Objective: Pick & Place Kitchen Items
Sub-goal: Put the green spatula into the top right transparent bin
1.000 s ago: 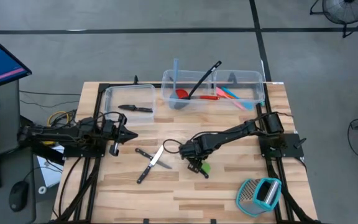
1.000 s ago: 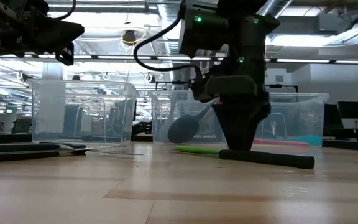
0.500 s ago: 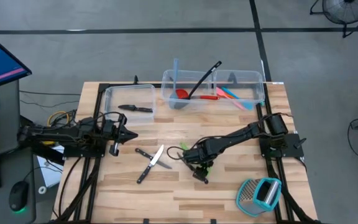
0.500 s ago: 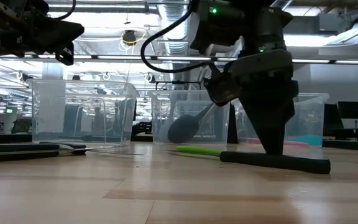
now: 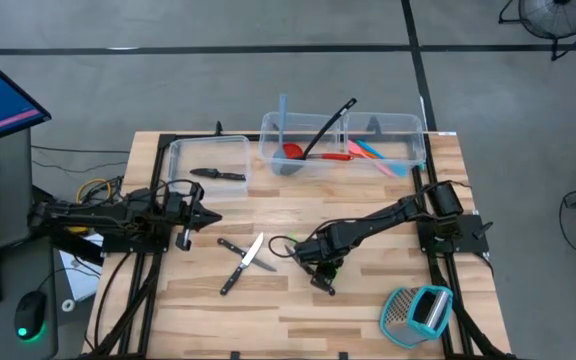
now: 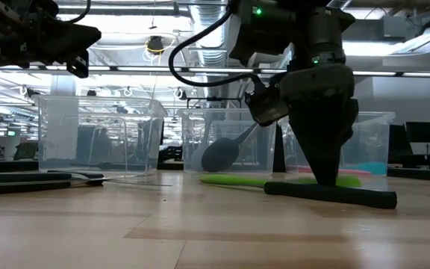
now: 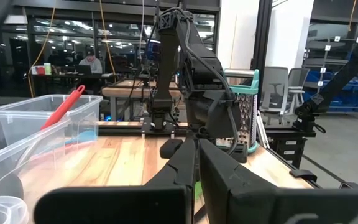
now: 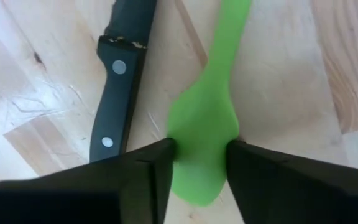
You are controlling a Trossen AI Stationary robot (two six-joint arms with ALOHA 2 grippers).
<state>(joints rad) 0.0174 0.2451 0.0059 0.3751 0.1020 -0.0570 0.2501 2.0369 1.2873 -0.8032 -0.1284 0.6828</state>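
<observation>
- At the middle of the table, toward its front, the right gripper (image 5: 316, 264) is standing low over the green spatula (image 8: 205, 130), its fingertips at the wood.
- A second ago its fingers were standing wide apart; they are now drawing in against both sides of the spatula's broad head, which the right wrist view shows touching each finger (image 8: 143, 173).
- The spatula is still lying flat on the table (image 5: 368, 310), so the grip is forming but no lift is under way; judged, the pick is at its closing stage.
- A black-handled knife (image 8: 120, 81) is lying just beside the spatula, outside the fingers; it is risking a nudge on the lift.
- The left gripper (image 5: 205, 216) is waiting at the left side, fingers shut and holding nothing.
- Two more knives (image 5: 240, 258) are lying crossed on the wood between the arms, and other utensils are already sitting in the clear bin (image 5: 408, 125).
</observation>
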